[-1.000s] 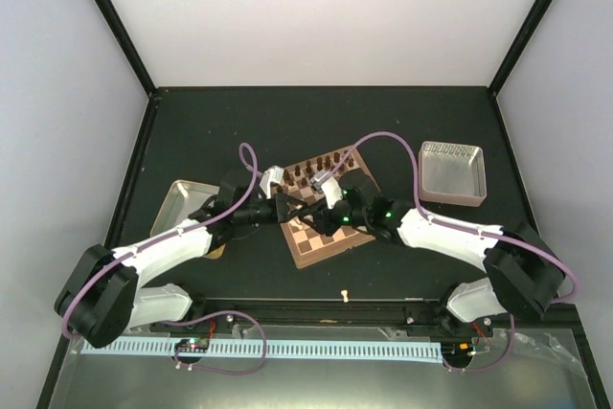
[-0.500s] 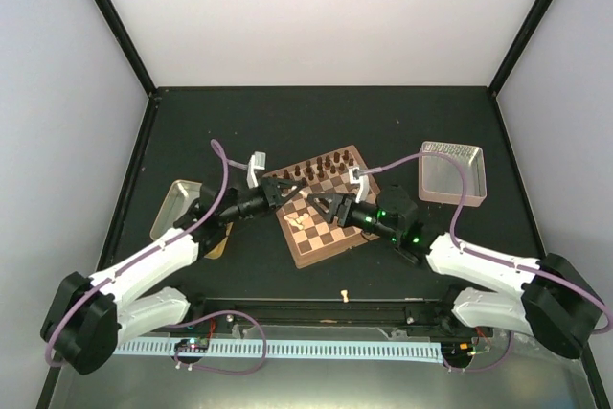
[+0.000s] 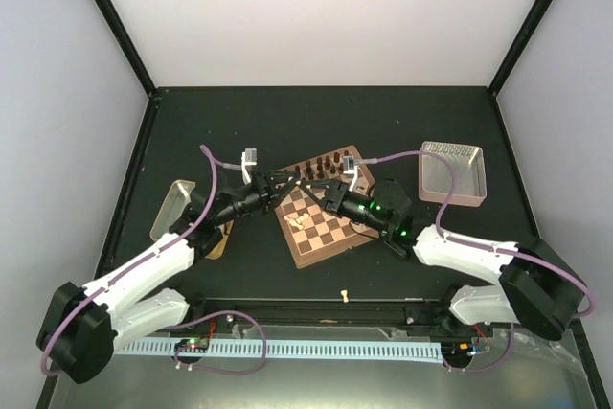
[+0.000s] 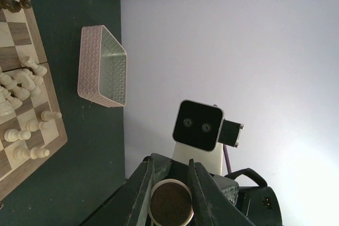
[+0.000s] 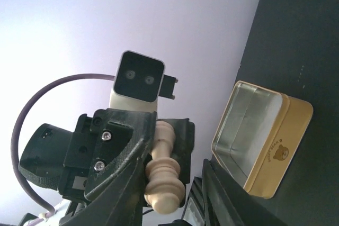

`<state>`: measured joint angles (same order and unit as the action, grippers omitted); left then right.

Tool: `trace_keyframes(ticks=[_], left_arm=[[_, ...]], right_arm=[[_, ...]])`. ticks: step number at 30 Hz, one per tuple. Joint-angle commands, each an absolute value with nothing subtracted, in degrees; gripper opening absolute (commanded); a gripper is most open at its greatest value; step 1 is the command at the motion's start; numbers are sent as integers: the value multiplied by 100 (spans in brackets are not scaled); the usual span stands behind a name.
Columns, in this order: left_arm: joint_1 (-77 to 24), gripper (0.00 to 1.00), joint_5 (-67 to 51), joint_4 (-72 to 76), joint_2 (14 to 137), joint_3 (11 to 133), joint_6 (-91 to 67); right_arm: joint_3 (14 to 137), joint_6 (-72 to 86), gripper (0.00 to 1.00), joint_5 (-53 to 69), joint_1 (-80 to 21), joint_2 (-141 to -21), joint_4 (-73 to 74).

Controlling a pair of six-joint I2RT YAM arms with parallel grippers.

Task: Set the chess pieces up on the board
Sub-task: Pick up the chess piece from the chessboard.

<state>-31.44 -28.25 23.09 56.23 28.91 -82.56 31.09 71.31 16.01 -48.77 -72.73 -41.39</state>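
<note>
The board (image 3: 324,238) lies between my arms, with dark chessmen (image 3: 321,165) along its far edge and cream chess pieces (image 4: 21,78) lying and standing on its near squares. My left gripper (image 3: 280,187) and right gripper (image 3: 326,196) face each other tip to tip above the board. The left gripper (image 4: 170,163) is shut on a cream chess piece (image 4: 170,202), whose round felt base faces its camera. In the right wrist view the same piece (image 5: 164,178) sticks out between the jaws of my right gripper (image 5: 177,157), which stand open with a gap beside it.
A pink ribbed tray (image 3: 452,174) stands right of the board. A gold tin (image 3: 172,208) lies to the left, partly under the left arm. One cream piece (image 3: 342,294) stands alone near the table's front edge.
A second ago both grippers met low over the board's middle. They then rose together, and now face each other higher, with the cream piece in the left gripper.
</note>
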Motion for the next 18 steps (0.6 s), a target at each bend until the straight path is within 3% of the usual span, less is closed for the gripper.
trace_keyframes(ticks=[1, 7, 10, 13, 18], left_arm=[[-3101, 2, -2803, 2672, 5577, 2799, -8596], [-3103, 5, -2831, 2593, 5567, 2766, -8505], [-3098, 32, -2935, 2379, 5525, 2920, -7984], [-3098, 55, -2765, 1112, 5305, 3321, -6897], [-3088, 65, -1631, -729, 4665, 3374, -5164]], right_arm=[[3287, 7361, 29, 1651, -4890, -7315, -4531], [3361, 7238, 9, 1532, -4894, -7178, -4173], [3414, 6980, 4, 1449, -4881, -6983, -3563], [3457, 6395, 3, 1315, -4785, -6629, -2289], [4101, 4787, 2, 651, -4607, -6189, 902]])
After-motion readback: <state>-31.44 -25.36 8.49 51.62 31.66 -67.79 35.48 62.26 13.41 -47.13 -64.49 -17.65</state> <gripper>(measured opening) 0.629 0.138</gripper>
